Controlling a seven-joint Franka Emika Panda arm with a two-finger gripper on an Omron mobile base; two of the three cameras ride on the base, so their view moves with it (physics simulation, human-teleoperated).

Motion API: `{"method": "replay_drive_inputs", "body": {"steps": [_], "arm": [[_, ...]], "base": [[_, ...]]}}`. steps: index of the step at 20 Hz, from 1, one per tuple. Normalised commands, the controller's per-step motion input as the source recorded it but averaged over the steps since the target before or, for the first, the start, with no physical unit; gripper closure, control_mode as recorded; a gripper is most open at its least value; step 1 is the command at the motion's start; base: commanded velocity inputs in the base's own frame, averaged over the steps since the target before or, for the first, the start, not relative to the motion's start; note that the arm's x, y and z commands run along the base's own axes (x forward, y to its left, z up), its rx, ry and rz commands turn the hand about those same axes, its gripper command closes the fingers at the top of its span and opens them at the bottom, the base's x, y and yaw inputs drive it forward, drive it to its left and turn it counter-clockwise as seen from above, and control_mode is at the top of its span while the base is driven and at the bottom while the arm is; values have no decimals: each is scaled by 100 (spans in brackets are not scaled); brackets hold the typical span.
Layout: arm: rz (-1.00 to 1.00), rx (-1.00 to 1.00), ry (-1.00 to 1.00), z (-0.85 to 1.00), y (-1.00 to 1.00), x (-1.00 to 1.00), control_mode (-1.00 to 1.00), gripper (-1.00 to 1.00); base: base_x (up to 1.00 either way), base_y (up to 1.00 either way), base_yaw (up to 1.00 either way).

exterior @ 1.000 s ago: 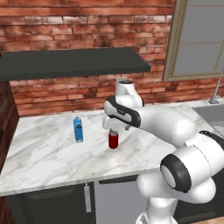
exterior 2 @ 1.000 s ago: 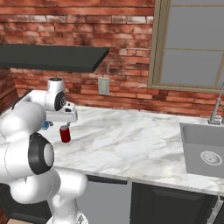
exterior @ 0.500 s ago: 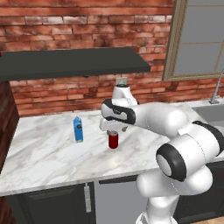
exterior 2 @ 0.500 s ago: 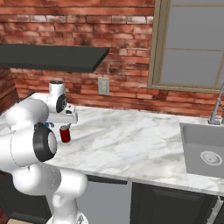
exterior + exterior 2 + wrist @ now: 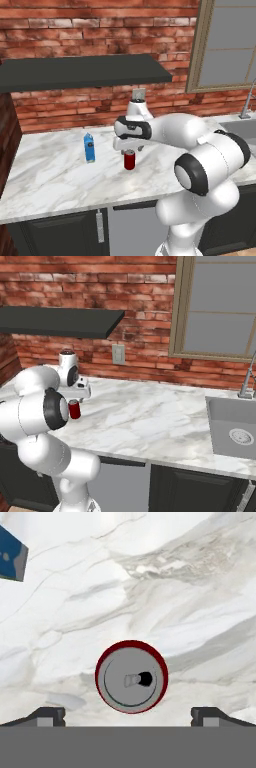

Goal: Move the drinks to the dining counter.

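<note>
- red can (image 5: 129, 160) upright on the marble worktop (image 5: 60, 175), centre of the left base view, silver top visible; also centre-left in the right base view (image 5: 74, 409), partly behind the arm
- hand view: can (image 5: 131, 677) seen from straight above, lower centre of frame, round silver lid with tab opening, dark-red rim
- gripper (image 5: 129, 146) directly over the can in the left base view, pointing down; in the right base view (image 5: 80, 394) just above the can
- pincer spread wide, released; fingertips (image 5: 47, 715) sit at lower left and lower right of the hand view, the can between them with clear gaps on both sides, nothing grasped
- cannot tell from the base views whether the fingers reach down to the can's top or sit just above it
- blue carton (image 5: 89, 148) upright, gabled top, left of the can in the left base view, apart from it; corner of it at the upper left edge of the hand view (image 5: 11, 557)
- carton closed, can looks opened, contents not visible
- both drinks on this worktop under the dark wall shelf (image 5: 80, 70), upper left of the left base view
- sink (image 5: 235, 428) set in the worktop at right of the right base view, basin with a round drain, nothing else seen in it; faucet (image 5: 248, 378) behind it
- brick wall (image 5: 145, 286), window (image 5: 220, 306) upper right, wall outlet (image 5: 118, 354) centre
</note>
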Motion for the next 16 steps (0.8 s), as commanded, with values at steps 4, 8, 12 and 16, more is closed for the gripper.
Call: {"method": "replay_drive_inputs", "body": {"steps": [4,8,12,16], "arm": [[0,0,0,-19,1,24,-100,-100],[0,-2,0,-13,6,19,-100,-100],[0,0,0,-17,11,0,-100,-100],[0,0,0,-22,4,0,-100,-100]], "base": [[0,0,0],[0,0,0],[0,0,0],[0,0,0]]}}
